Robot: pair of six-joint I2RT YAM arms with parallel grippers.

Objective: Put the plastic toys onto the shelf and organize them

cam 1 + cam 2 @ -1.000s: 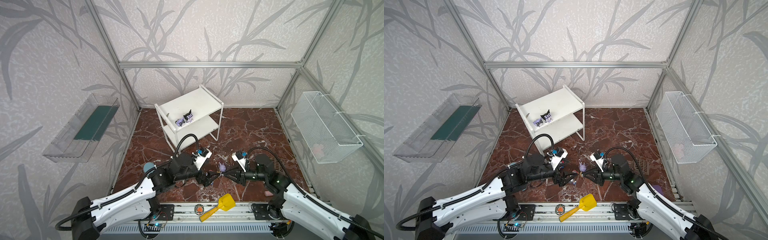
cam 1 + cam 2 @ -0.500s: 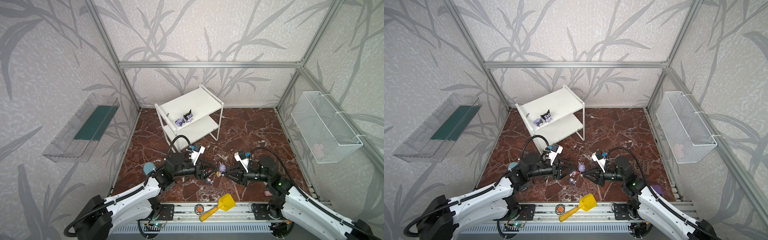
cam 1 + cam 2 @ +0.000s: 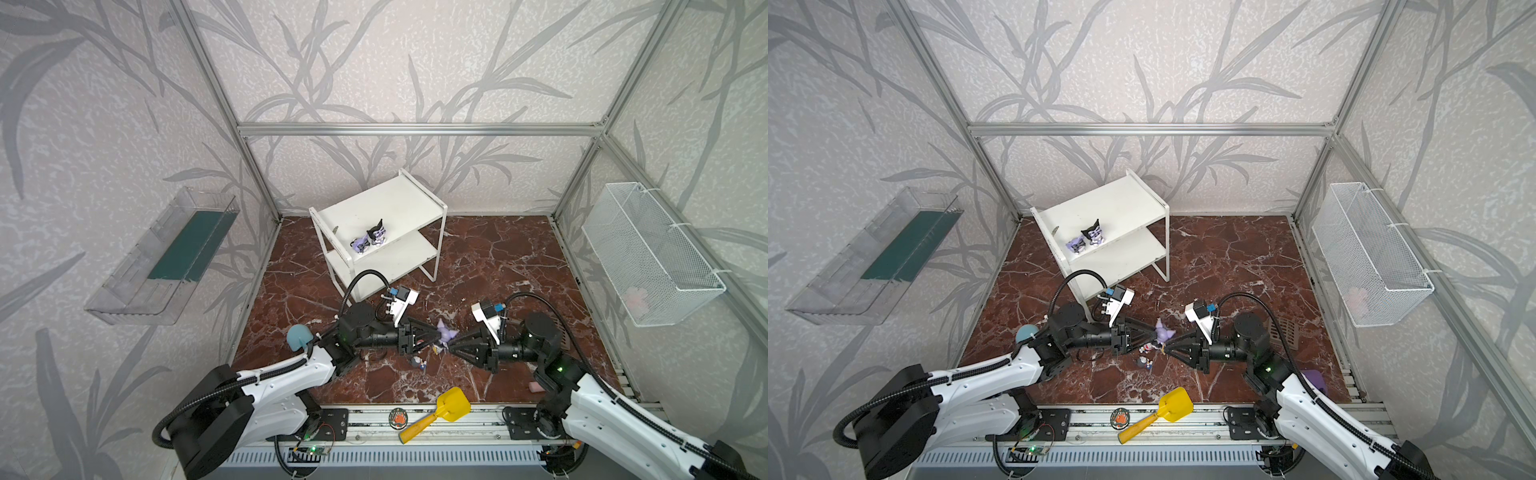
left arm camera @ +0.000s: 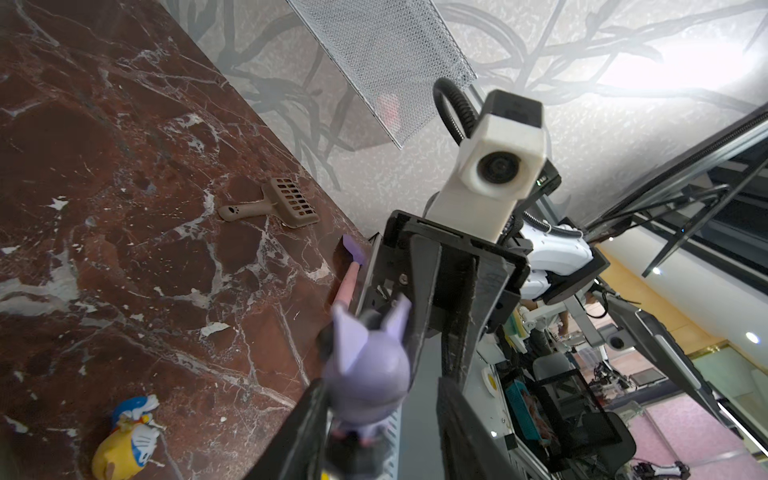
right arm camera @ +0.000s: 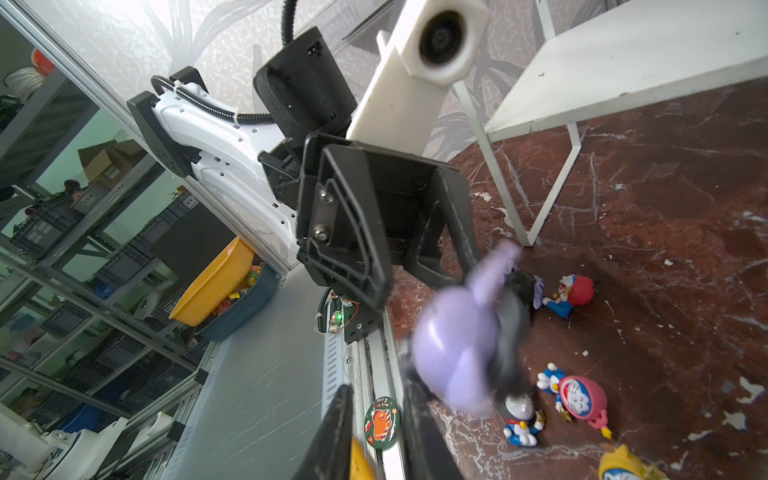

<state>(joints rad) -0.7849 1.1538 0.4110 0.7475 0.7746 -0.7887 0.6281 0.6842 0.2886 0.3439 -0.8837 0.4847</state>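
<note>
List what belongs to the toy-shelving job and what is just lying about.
Job: shelf; two toys on it; lifted purple toy; small floor toys.

Lying about: yellow scoop; brown scoop; badge; teal cylinder; wire basket; clear tray.

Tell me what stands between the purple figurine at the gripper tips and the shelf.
Nothing visible: bare floor lies between the purple figurine and the shelf. Two figurines already sit on top, at its near edge.

purple figurine (image 5: 457,345) blurred, yellow-headed toy (image 5: 623,467) cut by edge, pink item (image 3: 636,297) in mesh basket (image 3: 648,249) indistinct
</note>
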